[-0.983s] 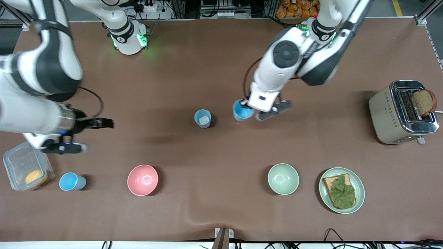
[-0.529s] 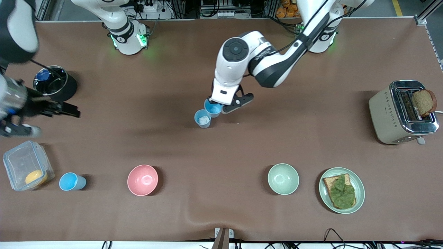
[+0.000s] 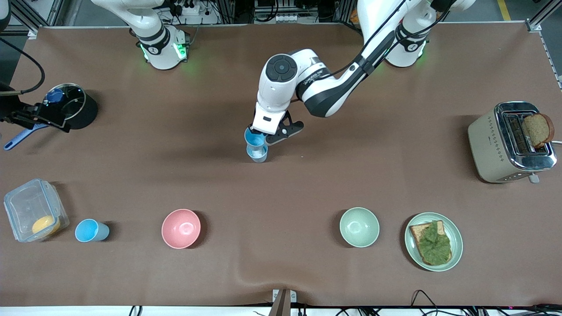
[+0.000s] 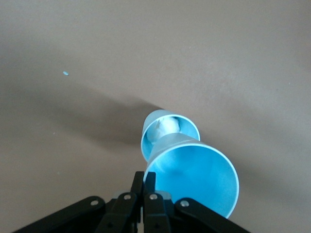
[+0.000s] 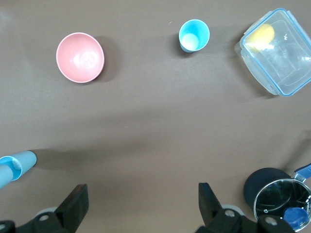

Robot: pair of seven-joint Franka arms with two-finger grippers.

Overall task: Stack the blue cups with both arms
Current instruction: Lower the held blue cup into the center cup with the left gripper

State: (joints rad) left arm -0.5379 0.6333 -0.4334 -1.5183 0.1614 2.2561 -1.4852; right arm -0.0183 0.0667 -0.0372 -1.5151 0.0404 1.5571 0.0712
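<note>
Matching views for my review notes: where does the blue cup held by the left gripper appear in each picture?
Front view: held cup, over the standing cup at mid-table.
Left wrist view: held cup, large, standing cup beneath.
Right wrist view: at the picture's edge.
Shared landmark: the standing cup.

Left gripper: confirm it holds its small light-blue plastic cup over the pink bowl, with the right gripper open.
Wrong target. The left gripper holds its small light-blue plastic cup over the other blue cup on the table, as the front view shows; the right gripper is open.
</note>
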